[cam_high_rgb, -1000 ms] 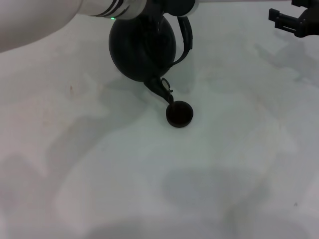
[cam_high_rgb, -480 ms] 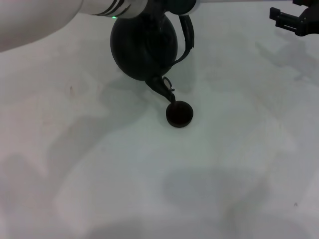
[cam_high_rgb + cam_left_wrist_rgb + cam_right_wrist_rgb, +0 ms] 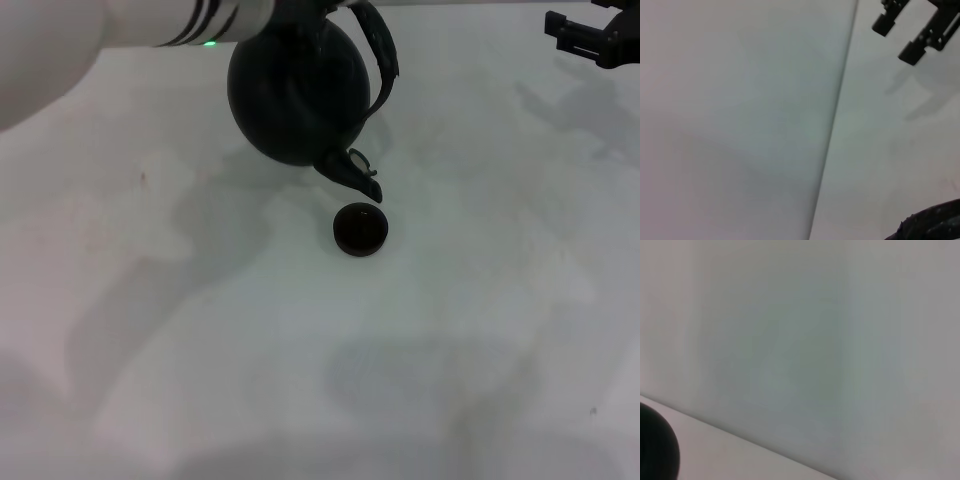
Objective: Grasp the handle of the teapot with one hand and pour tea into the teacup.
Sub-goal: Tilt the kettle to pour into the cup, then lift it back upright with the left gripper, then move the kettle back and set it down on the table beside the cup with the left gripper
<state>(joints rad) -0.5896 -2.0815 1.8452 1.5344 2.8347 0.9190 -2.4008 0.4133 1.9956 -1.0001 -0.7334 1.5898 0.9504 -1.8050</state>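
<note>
The black teapot (image 3: 298,92) hangs tilted under my left arm at the top middle of the head view. My left gripper (image 3: 312,8) is at the frame's top edge, shut on the arched handle (image 3: 381,60); its fingers are mostly hidden. The short spout (image 3: 358,178) points down at the far rim of the tiny dark teacup (image 3: 360,229), which stands on the white table (image 3: 300,350). A rough black edge of the handle shows in the left wrist view (image 3: 935,225). My right gripper (image 3: 592,36) is parked at the far right, open and empty; it also shows in the left wrist view (image 3: 900,36).
The teapot's round black side shows in a corner of the right wrist view (image 3: 655,452). A pale wall stands behind the table's far edge (image 3: 832,130). Soft shadows lie across the table.
The teapot has shifted to the right and a little up with my left arm. Its spout tip has moved from the cup's left rim to the far right rim. The cup and right arm have not moved.
</note>
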